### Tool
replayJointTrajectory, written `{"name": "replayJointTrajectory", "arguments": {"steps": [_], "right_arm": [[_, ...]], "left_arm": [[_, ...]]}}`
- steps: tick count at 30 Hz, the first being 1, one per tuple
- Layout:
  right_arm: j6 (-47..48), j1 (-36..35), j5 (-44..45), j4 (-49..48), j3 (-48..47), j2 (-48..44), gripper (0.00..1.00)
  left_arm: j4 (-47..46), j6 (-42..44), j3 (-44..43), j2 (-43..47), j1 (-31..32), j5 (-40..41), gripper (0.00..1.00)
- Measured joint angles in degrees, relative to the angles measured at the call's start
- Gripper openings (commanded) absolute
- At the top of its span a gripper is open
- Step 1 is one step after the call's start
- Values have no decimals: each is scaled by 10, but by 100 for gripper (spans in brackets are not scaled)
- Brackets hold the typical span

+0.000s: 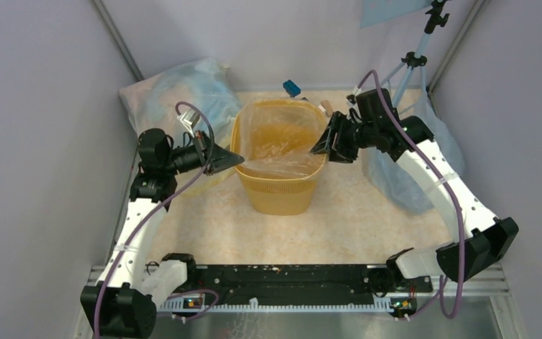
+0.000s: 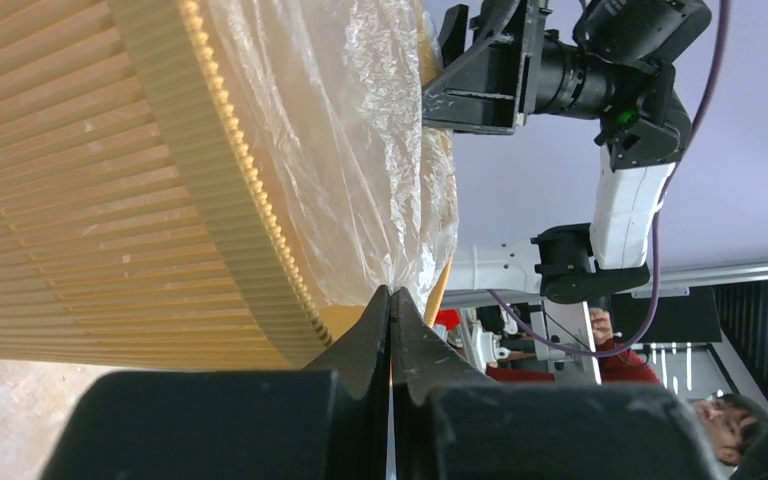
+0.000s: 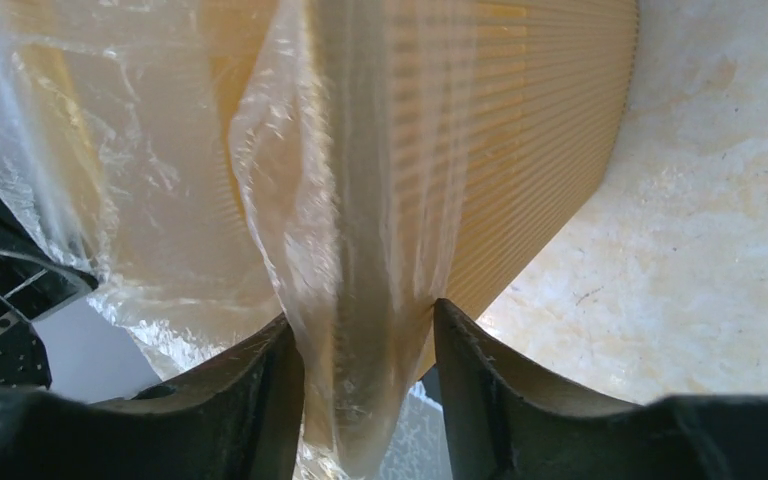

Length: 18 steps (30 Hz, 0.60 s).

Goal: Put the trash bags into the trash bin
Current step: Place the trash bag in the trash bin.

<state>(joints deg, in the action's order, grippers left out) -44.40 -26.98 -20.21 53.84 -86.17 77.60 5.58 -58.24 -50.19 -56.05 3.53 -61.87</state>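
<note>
The yellow trash bin stands upright mid-table. A clear, wrinkly trash bag lines its mouth and is stretched across the opening. My left gripper is at the bin's left rim. In the left wrist view it is shut on an edge of the bag, just beside the bin's rim. My right gripper is at the right rim. In the right wrist view it is open, its fingers astride the film-covered rim. The bin wall and bag show there.
A big bluish plastic sack lies at the back left and another under the right arm. A small blue block sits behind the bin. A tripod stands at the back right. Grey walls close in both sides.
</note>
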Motion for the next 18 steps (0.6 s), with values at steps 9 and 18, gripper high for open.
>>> {"name": "replayJointTrajectory", "arguments": {"steps": [9,18], "right_arm": [[12,0,53,-2,-22,16,27],[74,0,120,3,-98,70,21]], "left_arm": [[-42,-10,24,19,14,20,0],[-59,-20,23,13,66,47,19]]}}
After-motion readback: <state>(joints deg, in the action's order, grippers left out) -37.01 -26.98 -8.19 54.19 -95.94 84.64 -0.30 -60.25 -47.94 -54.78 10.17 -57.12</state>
